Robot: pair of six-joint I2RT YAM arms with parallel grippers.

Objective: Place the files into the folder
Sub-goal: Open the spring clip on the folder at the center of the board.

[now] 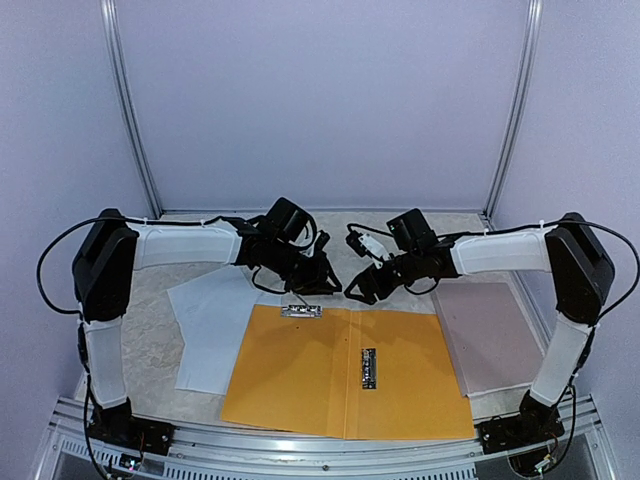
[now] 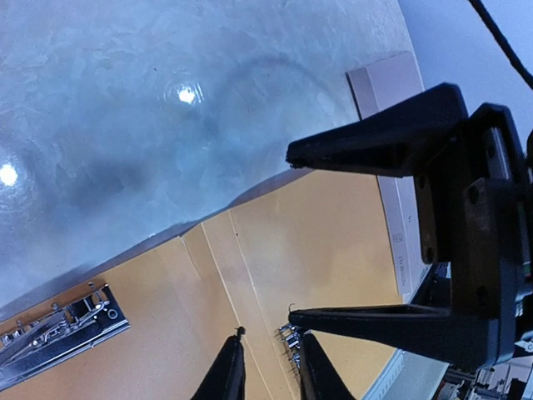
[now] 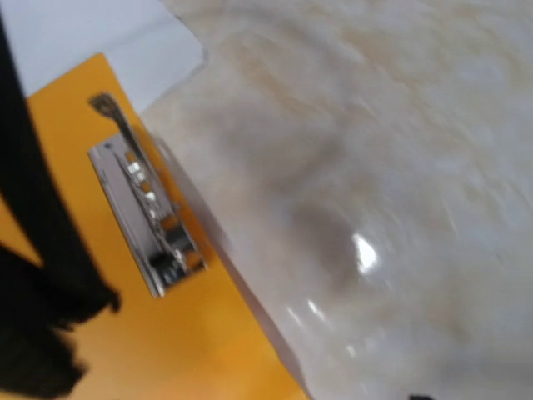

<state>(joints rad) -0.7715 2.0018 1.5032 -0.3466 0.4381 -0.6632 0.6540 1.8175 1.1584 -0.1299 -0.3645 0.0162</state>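
The orange folder (image 1: 300, 385) lies open and flat at the table's front, with its metal clip (image 1: 300, 311) at the far edge of the left leaf. The files (image 1: 210, 330), white sheets, rest on the table left of it, partly under its edge. My left gripper (image 1: 325, 283) hovers just beyond the clip; its fingers (image 2: 229, 371) stand slightly apart with nothing between them. Facing it, my right gripper (image 2: 291, 235) hangs just beyond the folder (image 2: 333, 250) with jaws wide and empty. The right wrist view shows the clip (image 3: 146, 221), the folder (image 3: 191, 342) and a corner of the files (image 3: 108, 29).
A pinkish-brown flat board (image 1: 490, 335) lies right of the folder, touching its edge. A small dark strip (image 1: 369, 368) sits near the folder's spine. Bare marbled tabletop (image 1: 400, 225) stretches behind both grippers to the back wall.
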